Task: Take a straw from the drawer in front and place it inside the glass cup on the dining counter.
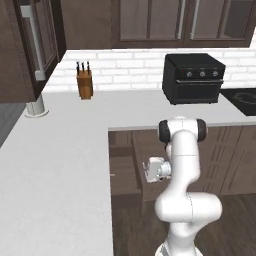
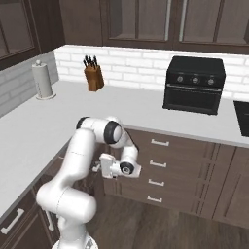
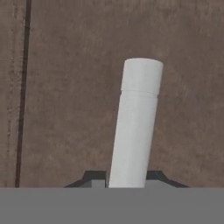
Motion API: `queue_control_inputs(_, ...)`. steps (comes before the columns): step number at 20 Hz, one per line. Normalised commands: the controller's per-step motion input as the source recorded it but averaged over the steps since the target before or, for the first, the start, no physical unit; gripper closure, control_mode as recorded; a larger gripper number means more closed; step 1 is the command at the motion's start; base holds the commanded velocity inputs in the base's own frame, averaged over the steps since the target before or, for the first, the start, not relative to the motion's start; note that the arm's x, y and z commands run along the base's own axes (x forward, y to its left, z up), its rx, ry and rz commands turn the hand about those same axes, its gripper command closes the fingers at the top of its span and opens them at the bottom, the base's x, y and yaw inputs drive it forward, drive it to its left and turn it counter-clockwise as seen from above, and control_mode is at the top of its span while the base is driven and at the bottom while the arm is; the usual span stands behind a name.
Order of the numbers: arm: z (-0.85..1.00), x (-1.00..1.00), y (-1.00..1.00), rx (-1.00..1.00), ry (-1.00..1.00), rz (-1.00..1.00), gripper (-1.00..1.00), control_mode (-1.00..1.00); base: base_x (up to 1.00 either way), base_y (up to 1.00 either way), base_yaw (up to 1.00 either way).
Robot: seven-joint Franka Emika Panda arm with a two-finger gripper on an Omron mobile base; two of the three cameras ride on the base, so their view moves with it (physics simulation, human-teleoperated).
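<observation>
Hand view shows the gripper point(image 3: 127, 181) narrowly closed around the pale cylindrical handle point(image 3: 135, 122) against the dark brown wooden drawer point(image 3: 65, 109) front; an off-axis pull could slip it free, straw unseen.

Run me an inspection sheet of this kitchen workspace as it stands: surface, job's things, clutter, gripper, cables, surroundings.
Surface: white L-shaped counter, mostly bare.
Job's things: dark brown drawer front close ahead of the hand, its white bar handle tilted in the hand view; whether the drawer is pulled out is hard to tell.
Clutter: knife block, black oven, paper towel roll and cooktop along the wall side.
Gripper: gripper low below the counter edge, fingertips on either side of the handle, apparently closed on it.
Cables: nothing seen.
Surroundings: dark wall cabinets, white brick backsplash, wooden floor.
</observation>
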Motion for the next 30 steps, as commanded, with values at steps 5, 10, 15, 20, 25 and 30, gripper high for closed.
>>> queue_control_inputs(5,0.05,-0.3,-1.0,0.02,0.01,-0.05,1.0,-1.0,0.0,0.0,0.0)
queue_control_inputs(10,0.03,-0.12,-0.89,0.0,0.07,-0.05,-1.0,-1.0,0.0,0.0,0.0)
queue_control_inputs(15,0.0,0.0,-0.43,-0.01,0.15,-0.11,-1.0,-1.0,0.0,0.0,0.0)
queue_control_inputs(20,0.11,-0.06,-0.47,-0.06,0.09,-0.2,-1.0,-1.0,0.0,0.0,0.0)
queue_control_inputs(25,0.64,-0.2,-0.21,-0.13,0.01,-0.16,-1.0,-1.0,0.0,0.0,0.0)
queue_control_inputs(30,1.0,-0.21,0.16,-0.28,0.0,-0.05,-1.0,-1.0,0.0,0.0,0.0)
